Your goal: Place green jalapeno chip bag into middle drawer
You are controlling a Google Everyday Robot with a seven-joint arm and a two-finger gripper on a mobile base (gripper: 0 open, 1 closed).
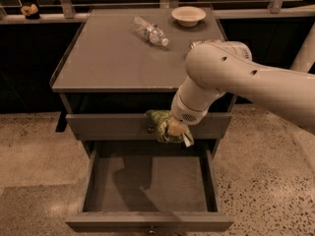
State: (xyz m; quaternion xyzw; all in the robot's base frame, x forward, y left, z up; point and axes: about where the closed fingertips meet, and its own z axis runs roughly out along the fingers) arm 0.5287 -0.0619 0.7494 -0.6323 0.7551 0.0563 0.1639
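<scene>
I see a plain matte grey cabinet (113, 63). Before its upper front, my cream-white arm (231, 77) ends in the tan-toned gripper (177, 128), which clasps the green jalapeno chip bag (158, 123), mottled green with pale edges. The middle drawer (147, 221), open below, is uniform grey. On the cabinet lie a clear bottle (149, 31) and a cream bowl (188, 15). Around the cabinet is beige floor (256, 191), dark-speckled.

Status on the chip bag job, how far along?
Done: the middle drawer is pulled open, its floor bare. In hand: the pincer is shut on the green jalapeno chip bag, held above the drawer's back edge, in front of the upper drawer front. Left: lower it and release the bag inside.
</scene>
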